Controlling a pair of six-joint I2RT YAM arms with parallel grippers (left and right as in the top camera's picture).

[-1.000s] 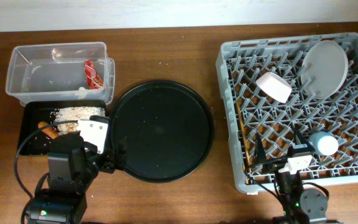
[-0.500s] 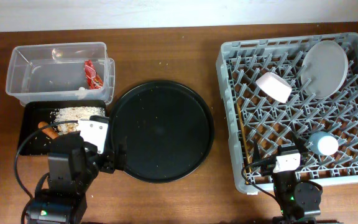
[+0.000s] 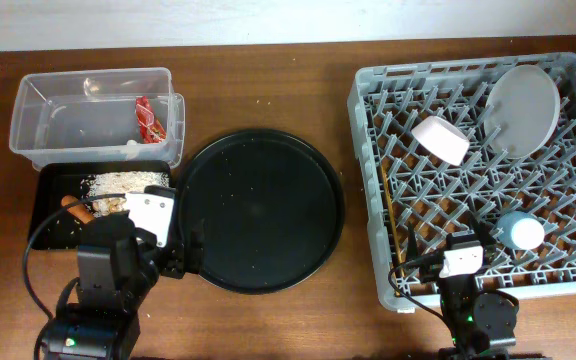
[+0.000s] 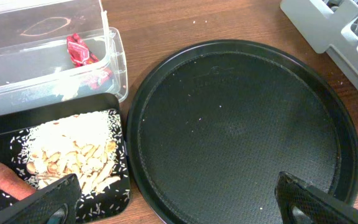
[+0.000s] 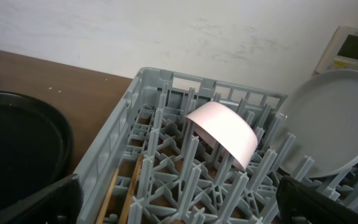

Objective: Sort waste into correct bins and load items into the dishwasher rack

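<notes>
Checking the waste first, A calls: red wrapper [image 3: 146, 118] lies inside the clear tub [image 3: 28, 140], far-left corner of the bench. Sausage [image 3: 75, 209] and food scraps [image 3: 118, 184] sit in the black shallow tray [image 3: 43, 228], just nearer along the left edge.
B: Dishes?
A: All in the rack [image 3: 368, 90] at the right edge. Plate [image 3: 525, 107] leans in its far-right corner. Bowl [image 3: 440, 139] is tipped among the pegs beside it. Cup [image 3: 521, 231] sits toward the near side, chopsticks [image 3: 387, 205] along the rack's left wall.
B: Grippers?
A: Left gripper [image 3: 173, 240] hovers near-left, where the shallow tray meets the round black tray [image 3: 263, 210]; jaws wide, nothing between. Right gripper [image 3: 446, 262] is at the rack's near wall, jaws also wide, empty.
B: Step in hand?
A: Sorting and loading look done to me; no task piece lies outside its place. The next move likely calls only for drawing both arms clear without clipping pegs or tray rims.
</notes>
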